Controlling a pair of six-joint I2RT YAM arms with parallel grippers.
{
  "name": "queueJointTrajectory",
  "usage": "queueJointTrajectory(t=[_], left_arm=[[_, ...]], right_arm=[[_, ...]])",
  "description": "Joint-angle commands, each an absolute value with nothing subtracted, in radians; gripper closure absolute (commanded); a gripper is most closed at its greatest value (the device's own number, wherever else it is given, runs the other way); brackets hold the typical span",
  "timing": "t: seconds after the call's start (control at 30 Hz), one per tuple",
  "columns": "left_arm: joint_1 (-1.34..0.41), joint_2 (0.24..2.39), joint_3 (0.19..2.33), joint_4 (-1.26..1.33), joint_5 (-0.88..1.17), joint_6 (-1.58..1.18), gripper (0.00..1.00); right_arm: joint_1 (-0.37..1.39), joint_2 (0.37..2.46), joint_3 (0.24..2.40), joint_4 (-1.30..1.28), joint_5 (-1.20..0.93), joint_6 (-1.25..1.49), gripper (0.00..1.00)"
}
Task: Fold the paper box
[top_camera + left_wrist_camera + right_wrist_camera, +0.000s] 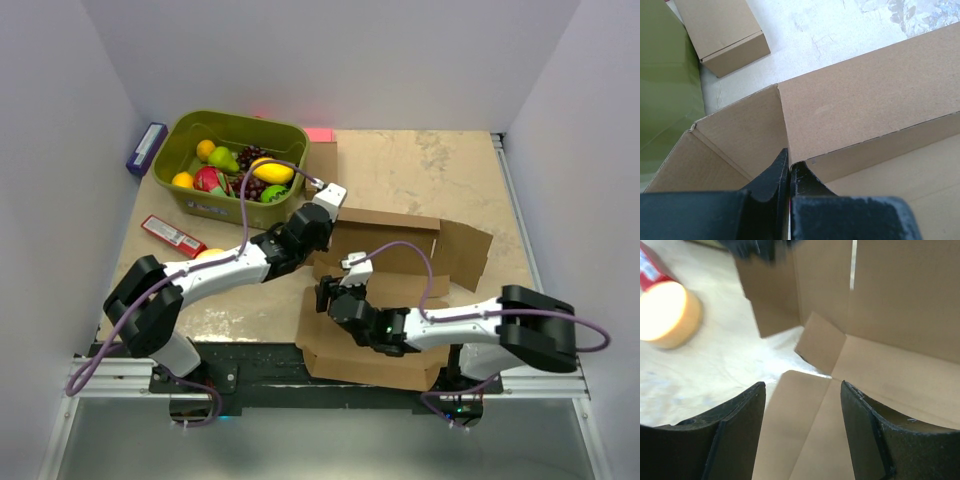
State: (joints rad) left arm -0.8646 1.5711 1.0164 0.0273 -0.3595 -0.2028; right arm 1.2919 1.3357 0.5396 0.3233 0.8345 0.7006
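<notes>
The paper box (395, 235) lies mid-table as a brown cardboard sheet with its back wall and left side flap raised. My left gripper (312, 240) is at the box's back left corner. In the left wrist view its jaws (788, 165) are shut, tips against the crease where the side flap meets the back wall (865, 100); the cardboard is most likely pinched between them. My right gripper (328, 295) hovers over the box's front left part. In the right wrist view it (802, 385) is open and empty above a flat flap and the box floor (900, 380).
A green bin (190, 200) of toy fruit stands at the back left, with a small brown cardboard box (322, 160) beside it, also in the left wrist view (722, 35). A red packet (172, 235) and an orange round object (665, 315) lie left of the box. A blue box (146, 148) lies far left.
</notes>
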Motion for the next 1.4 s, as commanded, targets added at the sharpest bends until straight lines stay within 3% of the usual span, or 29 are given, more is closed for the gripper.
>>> queueJointTrajectory(t=[0.0, 0.57, 0.67, 1.0, 1.37], left_arm=[[-0.864, 1.568, 0.983, -0.023, -0.279, -0.209, 1.00], [-0.859, 1.565, 0.985, -0.025, -0.245, -0.192, 1.00], [-0.859, 1.566, 0.983, -0.023, -0.239, -0.192, 1.00], [-0.859, 1.574, 0.983, -0.018, -0.239, -0.183, 1.00], [-0.859, 1.557, 0.979, -0.017, -0.259, -0.170, 1.00]], right_arm=[[1.305, 1.465, 0.581, 0.463, 1.017, 0.768, 0.36], [1.295, 1.753, 0.732, 0.479, 1.100, 0.770, 0.38], [1.270, 1.775, 0.744, 0.469, 1.075, 0.793, 0.42], [1.178, 1.730, 0.687, 0.491, 0.967, 0.911, 0.68], [1.166, 1.651, 0.637, 0.292, 1.005, 1.107, 0.79]])
